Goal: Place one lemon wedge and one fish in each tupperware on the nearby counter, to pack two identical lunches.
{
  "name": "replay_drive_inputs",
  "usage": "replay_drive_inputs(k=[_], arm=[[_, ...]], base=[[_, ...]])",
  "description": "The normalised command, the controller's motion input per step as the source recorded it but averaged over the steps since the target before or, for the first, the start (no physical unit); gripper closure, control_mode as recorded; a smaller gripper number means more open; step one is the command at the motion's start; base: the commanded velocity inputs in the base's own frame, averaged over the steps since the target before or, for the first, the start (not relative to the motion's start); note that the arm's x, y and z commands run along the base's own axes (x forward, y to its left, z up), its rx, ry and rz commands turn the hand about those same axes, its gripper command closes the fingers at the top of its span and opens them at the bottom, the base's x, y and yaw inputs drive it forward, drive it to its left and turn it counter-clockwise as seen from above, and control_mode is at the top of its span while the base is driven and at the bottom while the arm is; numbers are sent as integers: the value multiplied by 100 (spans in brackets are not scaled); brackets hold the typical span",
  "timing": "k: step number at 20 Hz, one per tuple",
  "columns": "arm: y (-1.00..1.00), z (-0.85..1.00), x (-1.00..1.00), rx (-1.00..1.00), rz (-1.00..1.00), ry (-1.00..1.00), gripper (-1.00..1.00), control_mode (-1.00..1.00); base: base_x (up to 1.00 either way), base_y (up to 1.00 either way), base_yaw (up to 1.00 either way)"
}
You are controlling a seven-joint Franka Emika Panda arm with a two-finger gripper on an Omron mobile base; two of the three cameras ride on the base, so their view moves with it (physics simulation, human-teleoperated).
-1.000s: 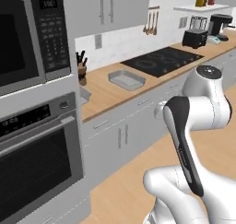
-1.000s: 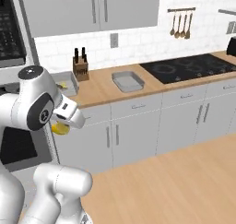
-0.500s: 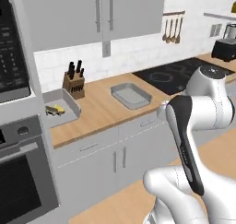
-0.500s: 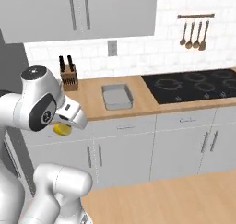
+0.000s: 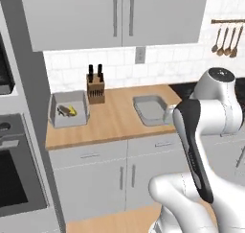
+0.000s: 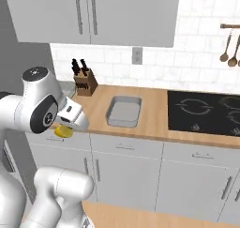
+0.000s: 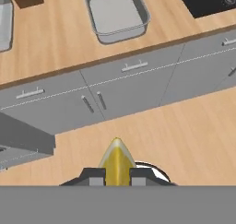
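My gripper (image 7: 117, 174) is shut on a yellow lemon wedge (image 7: 117, 158), held over the wooden floor in front of the cabinets. From the right base the wedge (image 6: 63, 132) shows under the hand, level with the counter's (image 6: 150, 121) front edge. An empty grey tupperware (image 5: 152, 109) sits mid-counter, also seen ahead of the hand (image 7: 120, 33) and from the right (image 6: 123, 125). At the counter's left end, a second tupperware (image 5: 54, 113) holds a dark fish (image 5: 62, 111) and a lemon wedge (image 5: 72, 110).
A knife block (image 5: 95, 88) stands at the back between the two containers. The black stovetop (image 6: 204, 112) lies right of the empty one. Utensils (image 6: 229, 46) hang on the wall. A wall oven (image 5: 14, 179) stands at the far left.
The whole scene has shifted as the base drove: the oven slid off to the left and the counter now lies straight ahead. The wedge stays in the shut gripper.
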Motion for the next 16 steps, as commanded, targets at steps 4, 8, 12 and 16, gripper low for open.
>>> replay_drive_inputs(k=[4,8,12,16], arm=[[0,0,0,0,0,0,100,100],[0,0,0,0,0,0,100,100],[0,0,0,0,0,0,100,100],[0,0,0,0,0,0,100,100]], base=[[85,-61,40],[82,-65,12],[26,-30,-1],[15,0,0]])
